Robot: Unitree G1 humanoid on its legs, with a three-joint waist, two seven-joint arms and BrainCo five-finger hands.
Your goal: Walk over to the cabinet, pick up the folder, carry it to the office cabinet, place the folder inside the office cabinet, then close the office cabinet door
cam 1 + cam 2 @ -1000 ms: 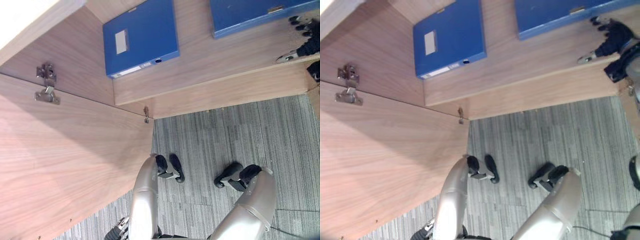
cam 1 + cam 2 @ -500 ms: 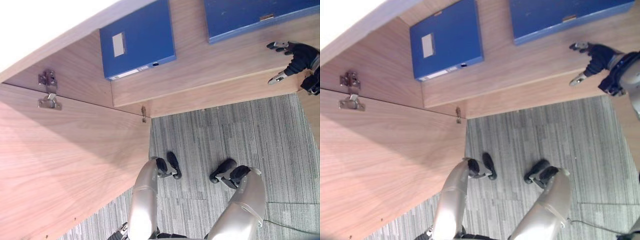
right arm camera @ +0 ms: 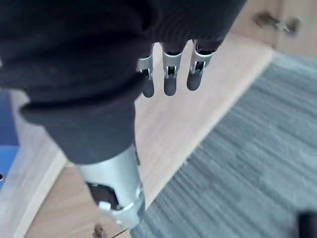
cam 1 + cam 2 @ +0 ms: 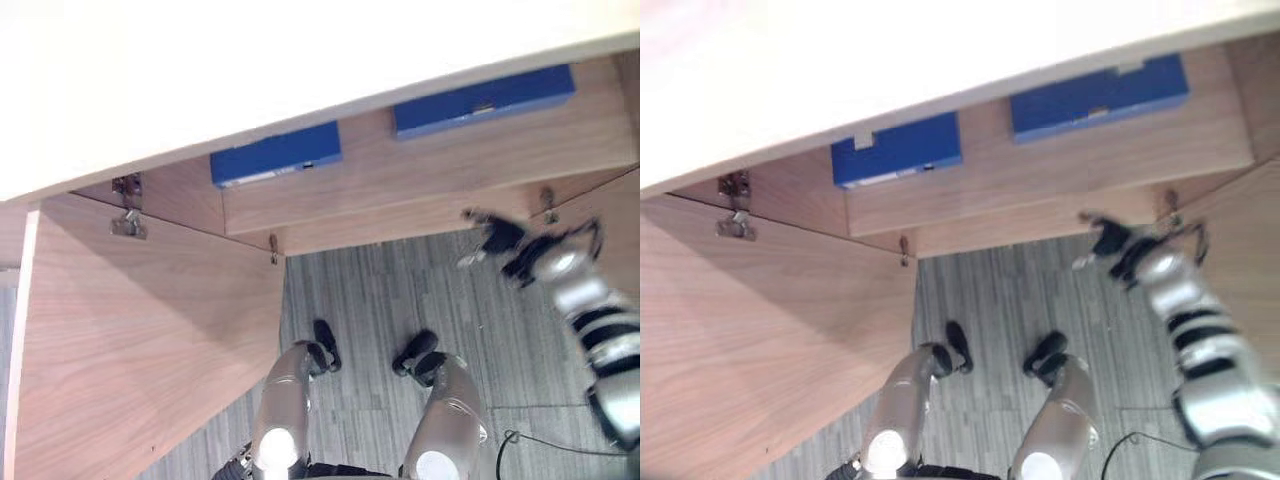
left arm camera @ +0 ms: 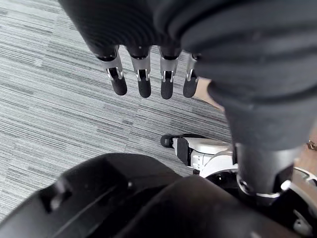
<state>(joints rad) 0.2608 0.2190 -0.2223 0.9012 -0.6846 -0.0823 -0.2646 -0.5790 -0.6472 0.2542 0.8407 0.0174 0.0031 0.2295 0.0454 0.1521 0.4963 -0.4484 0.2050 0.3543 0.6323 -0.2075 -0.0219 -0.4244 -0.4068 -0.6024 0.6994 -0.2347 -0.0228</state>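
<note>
Two blue folders lie flat on the upper shelf [image 4: 400,185] of the open wooden office cabinet: one at the left [image 4: 276,153], one at the right [image 4: 483,101]. My right hand [image 4: 497,238] hangs just in front of the shelf's front edge, over the carpet, below the right folder. It is open and holds nothing; its straight fingers [image 3: 170,74] point at the shelf edge in the right wrist view. In the left wrist view my left hand [image 5: 144,84] hangs low over the carpet, fingers straight and empty.
The cabinet's left door [image 4: 140,340] stands swung open toward me, with hinges [image 4: 127,205] at its inner edge. The right door [image 4: 1230,240] is open too, beside my right arm. The cabinet's pale top [image 4: 250,70] overhangs the shelf. Grey striped carpet [image 4: 370,290] lies between the doors.
My right hand has come out of the cabinet, from beside the right folder down to the shelf's front edge. The camera has shifted, so the cabinet top now covers most of the shelf.
</note>
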